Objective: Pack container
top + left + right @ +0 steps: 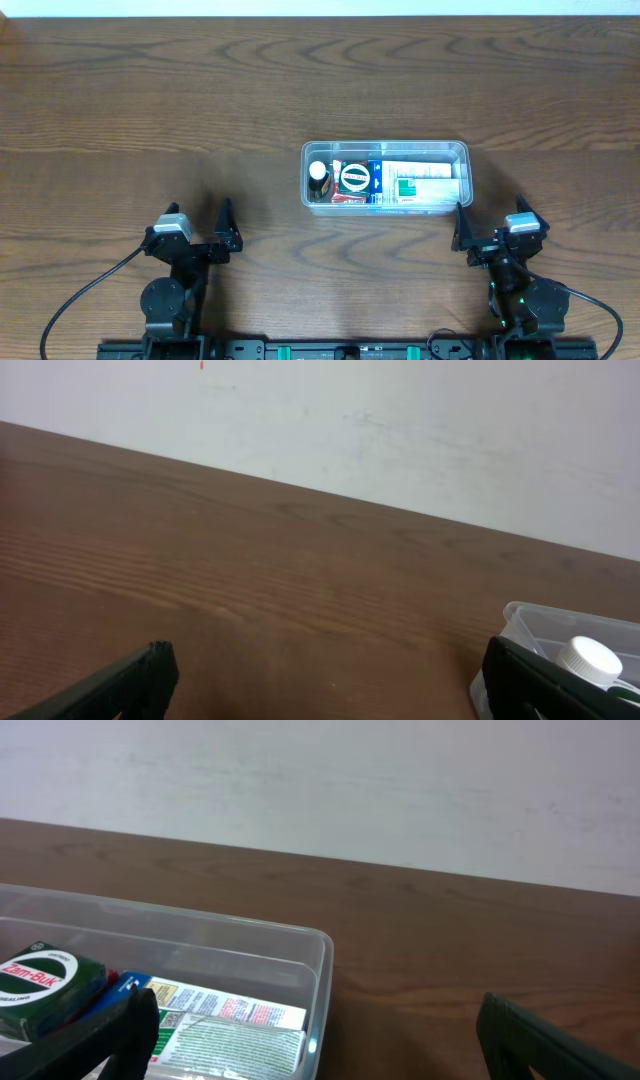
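The clear plastic container (455,150) sits right of the table's centre. It holds a small white-capped bottle (318,177), a green round-labelled tin (354,179) and white printed packets (420,183). My left gripper (200,225) is open and empty, raised near the front edge, left of the container. My right gripper (492,222) is open and empty, just in front of the container's right end. The right wrist view shows the container's right corner (318,952) with the tin (45,980) and packets (225,1025). The left wrist view shows the container's edge (525,622) and the bottle cap (588,658).
The table is dark wood (150,100). A white wall (400,420) stands behind its far edge. Black cables (85,295) run from both grippers at the front.
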Controlling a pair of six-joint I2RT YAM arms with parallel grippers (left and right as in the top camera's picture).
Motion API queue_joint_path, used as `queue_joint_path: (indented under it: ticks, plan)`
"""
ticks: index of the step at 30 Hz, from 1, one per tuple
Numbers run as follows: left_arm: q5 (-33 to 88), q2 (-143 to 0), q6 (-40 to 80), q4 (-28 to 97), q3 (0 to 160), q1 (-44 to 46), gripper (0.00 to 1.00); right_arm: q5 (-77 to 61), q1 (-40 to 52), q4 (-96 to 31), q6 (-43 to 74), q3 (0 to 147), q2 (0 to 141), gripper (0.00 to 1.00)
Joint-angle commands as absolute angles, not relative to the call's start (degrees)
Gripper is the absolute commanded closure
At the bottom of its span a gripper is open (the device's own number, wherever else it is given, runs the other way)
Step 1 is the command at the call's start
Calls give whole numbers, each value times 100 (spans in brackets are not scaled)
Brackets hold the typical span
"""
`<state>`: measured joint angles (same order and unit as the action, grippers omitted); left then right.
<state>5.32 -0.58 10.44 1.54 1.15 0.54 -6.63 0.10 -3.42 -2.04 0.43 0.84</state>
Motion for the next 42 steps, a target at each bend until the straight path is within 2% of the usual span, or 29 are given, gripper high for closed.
queue_joint_path:
  ticks: [1,17,42]
  plan:
    - [554,-34,965,362,23,27,2,-587,-47,-381,-130,32,27,1]
    - [552,-34,965,362,23,27,2,158,-47,-416,69,32,27,1]
    - [554,-34,965,362,23,27,2,126,-47,-414,-45,32,27,1]
